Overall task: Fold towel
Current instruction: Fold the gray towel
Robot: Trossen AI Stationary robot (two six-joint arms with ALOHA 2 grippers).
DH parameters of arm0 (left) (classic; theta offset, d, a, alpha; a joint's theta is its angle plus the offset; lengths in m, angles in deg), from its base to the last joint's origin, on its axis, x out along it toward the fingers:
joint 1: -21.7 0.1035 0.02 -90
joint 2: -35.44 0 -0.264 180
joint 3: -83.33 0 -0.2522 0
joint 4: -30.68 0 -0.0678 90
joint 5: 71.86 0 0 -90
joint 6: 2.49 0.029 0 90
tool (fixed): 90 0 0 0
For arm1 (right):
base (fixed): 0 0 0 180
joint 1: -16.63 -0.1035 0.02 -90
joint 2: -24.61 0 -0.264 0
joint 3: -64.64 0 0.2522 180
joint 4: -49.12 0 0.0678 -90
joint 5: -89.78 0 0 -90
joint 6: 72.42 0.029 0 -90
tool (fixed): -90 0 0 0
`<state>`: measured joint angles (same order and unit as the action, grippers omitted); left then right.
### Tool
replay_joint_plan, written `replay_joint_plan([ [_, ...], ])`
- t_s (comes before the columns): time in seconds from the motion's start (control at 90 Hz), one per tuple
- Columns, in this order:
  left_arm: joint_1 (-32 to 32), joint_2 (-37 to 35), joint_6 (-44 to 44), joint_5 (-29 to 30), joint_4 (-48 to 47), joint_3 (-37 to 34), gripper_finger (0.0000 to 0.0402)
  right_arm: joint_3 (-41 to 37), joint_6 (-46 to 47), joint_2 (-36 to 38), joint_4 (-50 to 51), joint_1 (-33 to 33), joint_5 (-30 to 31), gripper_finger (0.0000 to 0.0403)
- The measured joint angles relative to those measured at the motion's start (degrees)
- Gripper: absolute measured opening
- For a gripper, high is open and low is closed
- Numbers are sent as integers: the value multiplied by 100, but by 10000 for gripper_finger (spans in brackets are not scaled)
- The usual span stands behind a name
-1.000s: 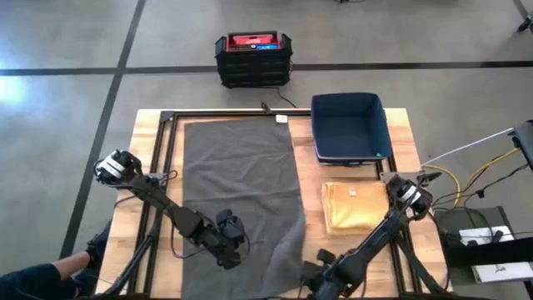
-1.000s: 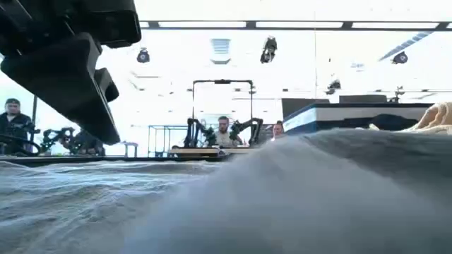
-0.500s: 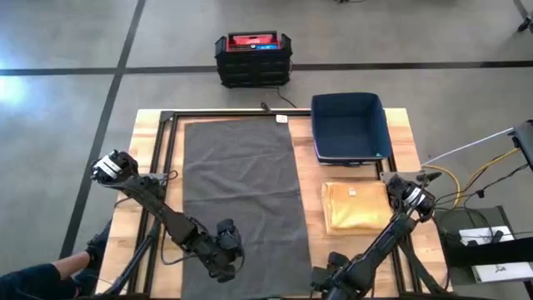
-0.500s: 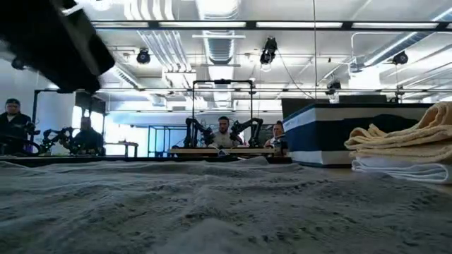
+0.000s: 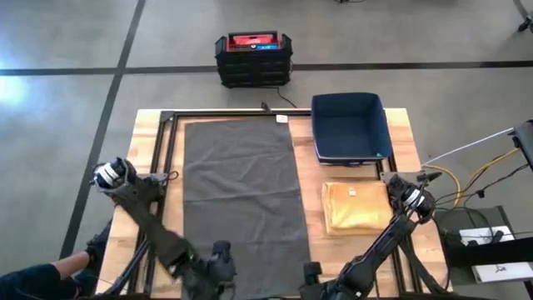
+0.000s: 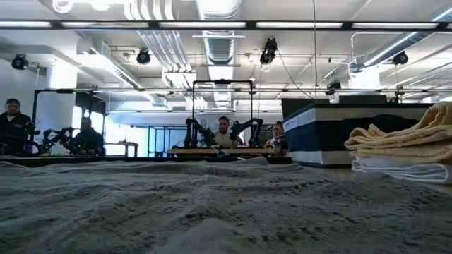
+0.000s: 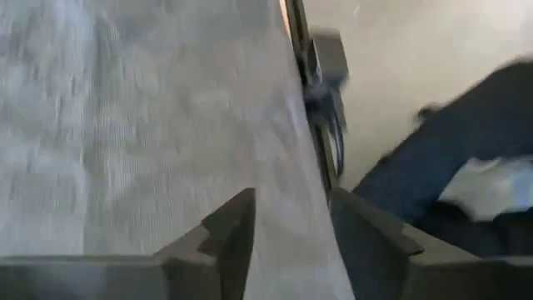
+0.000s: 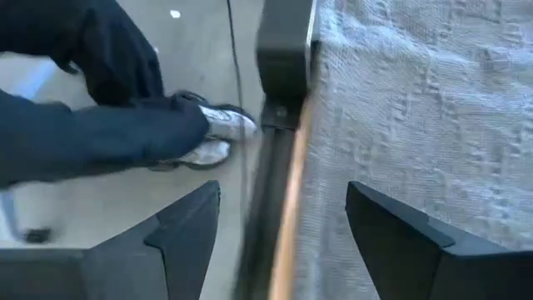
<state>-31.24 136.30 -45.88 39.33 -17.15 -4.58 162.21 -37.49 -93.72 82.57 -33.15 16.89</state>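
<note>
The grey towel point(image 5: 243, 196) lies spread flat and unfolded lengthwise down the middle of the wooden table point(image 5: 151, 122), its near edge at the table's front edge, which judging by the layout is where a first fold would be picked up. Both pincers sit at that near edge: the left pincer point(image 7: 287, 218) has its fingers parted with the towel's near hem running between them, not yet closed on the cloth, and the right pincer point(image 8: 283, 221) stands wide open over the table's edge beside the towel's corner, holding nothing. Placed so, each seems set to take a near corner. To the right of the grey towel rests a folded yellow towel point(image 5: 356, 207), and beyond it a dark blue bin point(image 5: 350, 127). Past the table's far end a black and red case point(image 5: 253, 57) stands on the concrete floor. The low view shows people point(image 6: 224, 130) at distant workstations.
</note>
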Motion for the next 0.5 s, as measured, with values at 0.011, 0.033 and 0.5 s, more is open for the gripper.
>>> replay_joint_plan([
  [0.011,-63,53,-59,42,-138,87,155,0,-9,-7,2,6,4,239],
  [0.033,-170,162,-166,101,-398,260,157,0,-40,-23,-7,15,2,237],
  [0.5,-1553,2096,-1650,0,-2059,2019,149,0,-894,-87,-28,94,202,223],
])
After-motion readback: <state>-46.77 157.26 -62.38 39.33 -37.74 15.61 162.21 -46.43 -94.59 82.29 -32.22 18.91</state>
